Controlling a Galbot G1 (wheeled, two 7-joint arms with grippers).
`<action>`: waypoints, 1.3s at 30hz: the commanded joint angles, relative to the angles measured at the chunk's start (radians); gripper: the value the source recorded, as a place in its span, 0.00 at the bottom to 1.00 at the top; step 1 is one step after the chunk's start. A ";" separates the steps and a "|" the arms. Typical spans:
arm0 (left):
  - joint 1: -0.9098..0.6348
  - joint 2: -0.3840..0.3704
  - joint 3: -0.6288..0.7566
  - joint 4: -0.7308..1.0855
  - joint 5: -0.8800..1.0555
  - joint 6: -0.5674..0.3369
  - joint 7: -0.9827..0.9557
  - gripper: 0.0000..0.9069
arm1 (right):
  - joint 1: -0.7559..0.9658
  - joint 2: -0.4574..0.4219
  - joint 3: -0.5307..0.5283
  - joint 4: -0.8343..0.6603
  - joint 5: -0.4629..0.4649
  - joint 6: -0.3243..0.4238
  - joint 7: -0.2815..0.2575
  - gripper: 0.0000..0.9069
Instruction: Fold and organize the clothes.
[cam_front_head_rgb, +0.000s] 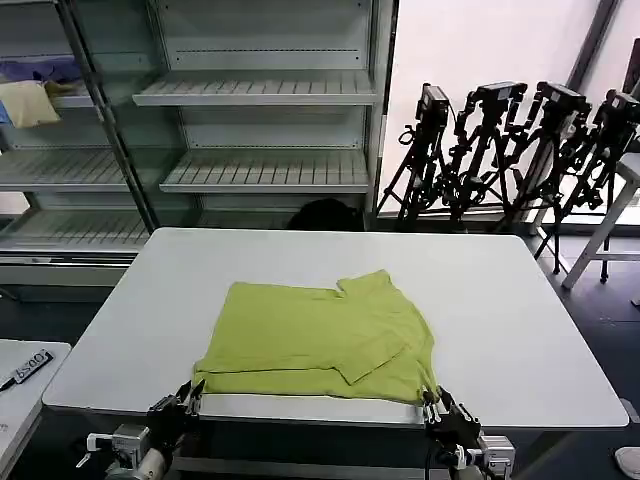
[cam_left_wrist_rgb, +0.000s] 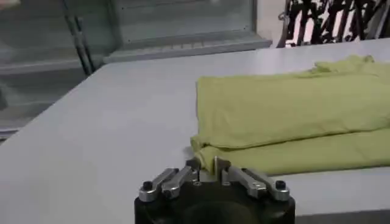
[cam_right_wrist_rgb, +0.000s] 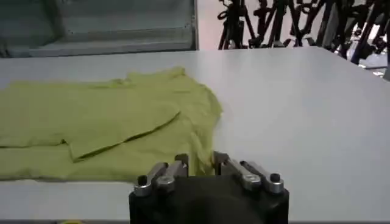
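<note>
The clothes are one lime yellow-green T-shirt (cam_front_head_rgb: 310, 335), lying partly folded and flat on the white table (cam_front_head_rgb: 520, 330), with a sleeve turned over near its right side. My left gripper (cam_front_head_rgb: 190, 393) is at the table's near edge, open at the shirt's near left corner (cam_left_wrist_rgb: 204, 152); in the left wrist view cloth shows between its fingertips. My right gripper (cam_front_head_rgb: 432, 397) is at the near right corner. In the right wrist view that gripper (cam_right_wrist_rgb: 200, 159) has bunched fabric of the shirt (cam_right_wrist_rgb: 91, 122) showing between its open fingers.
Grey shelving (cam_front_head_rgb: 260, 90) stands behind the table, with a pale yellow cloth (cam_front_head_rgb: 28, 102) and a purple-blue cloth (cam_front_head_rgb: 40, 70) on an upper left shelf. Black tripods (cam_front_head_rgb: 500, 150) crowd the back right. A low white surface (cam_front_head_rgb: 20, 375) sits at the near left.
</note>
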 joint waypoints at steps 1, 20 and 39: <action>0.002 -0.013 -0.018 -0.031 0.019 -0.075 -0.031 1.00 | 0.004 0.009 0.010 0.012 0.035 0.039 0.022 1.00; -0.568 0.112 0.134 0.207 -0.104 0.070 0.105 1.00 | 0.613 -0.030 -0.088 -0.345 0.035 -0.022 0.026 1.00; -0.878 0.157 0.363 0.631 -0.121 0.071 0.163 1.00 | 0.906 0.035 -0.106 -0.770 -0.048 -0.020 -0.025 1.00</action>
